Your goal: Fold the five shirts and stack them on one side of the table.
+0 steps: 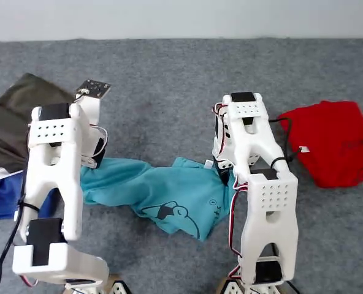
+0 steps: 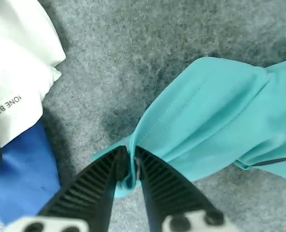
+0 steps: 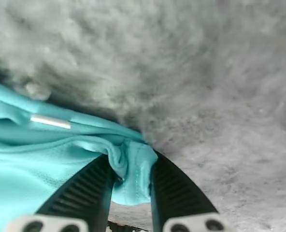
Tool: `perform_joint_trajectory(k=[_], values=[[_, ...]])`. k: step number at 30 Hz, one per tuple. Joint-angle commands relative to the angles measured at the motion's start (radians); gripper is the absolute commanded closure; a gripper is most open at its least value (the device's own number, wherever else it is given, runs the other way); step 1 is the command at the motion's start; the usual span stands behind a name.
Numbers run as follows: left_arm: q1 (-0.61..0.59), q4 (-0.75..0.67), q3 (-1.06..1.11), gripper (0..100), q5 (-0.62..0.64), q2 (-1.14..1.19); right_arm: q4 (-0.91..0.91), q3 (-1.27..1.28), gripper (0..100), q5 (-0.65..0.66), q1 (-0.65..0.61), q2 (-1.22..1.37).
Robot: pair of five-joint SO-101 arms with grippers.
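Both arms are holding the teal shirt, which is lying crumpled mid-counter between them. The left fingers are pinching its edge and the right fingers are clamping a bunched corner. Spreading seems under way; next comes pulling apart to flatten it. A red shirt is lying further right, while a blue shirt, white shirt and olive shirt are heaped left. The grey felt counter is running back to a pale wall.

Robotics lab bench: grey felt-covered table, plain pale wall behind table; white left arm and right arm, wiring exposed, based at table's near edge.
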Motion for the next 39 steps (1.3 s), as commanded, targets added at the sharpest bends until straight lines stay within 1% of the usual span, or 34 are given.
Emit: perform_joint_trajectory(k=[1, 5, 8, 10, 16, 21, 24, 29, 31, 34, 37, 39], values=[[0.006, -0.008, 0.002, 99, 0.005, -0.04, 0.031, -0.021, 99.0, 0.038, 0.004, 0.013], [0.006, -0.006, -0.005, 99, 0.005, -0.049, 0.03, -0.021, 99.0, 0.043, 0.005, -0.077], [0.006, 0.0, -0.031, 99, 0.005, -0.049, 0.03, -0.021, 99.0, 0.043, 0.004, -0.209], [0.006, 0.035, -0.059, 99, 0.006, -0.051, 0.03, -0.021, 99.0, 0.043, 0.005, -0.309], [0.005, 0.183, -0.243, 99, 0.006, -0.051, 0.022, -0.021, 99.0, 0.043, 0.005, -0.575], [0.011, 0.189, -0.361, 99, 0.009, -0.114, 0.024, -0.02, 99.0, 0.043, 0.01, -0.693], [0.04, 0.189, -0.381, 99, 0.009, -0.212, 0.025, -0.02, 99.0, 0.043, 0.012, -0.722], [0.149, 0.176, -0.383, 99, 0.005, -0.457, 0.022, -0.02, 99.0, 0.04, 0.007, -0.774], [0.193, 0.146, -0.383, 99, 0.005, -0.575, 0.022, -0.021, 99.0, 0.038, 0.01, -0.816], [0.244, 0.054, -0.383, 99, 0.005, -0.758, 0.002, -0.021, 99.0, 0.037, 0.013, -0.914], [0.249, -0.032, -0.375, 99, 0.006, -0.893, -0.042, -0.02, 99.0, 0.041, 0.013, -1.035], [0.242, -0.031, -0.377, 99, 0.005, -0.928, -0.071, -0.015, 99.0, 0.043, 0.013, -1.098]])
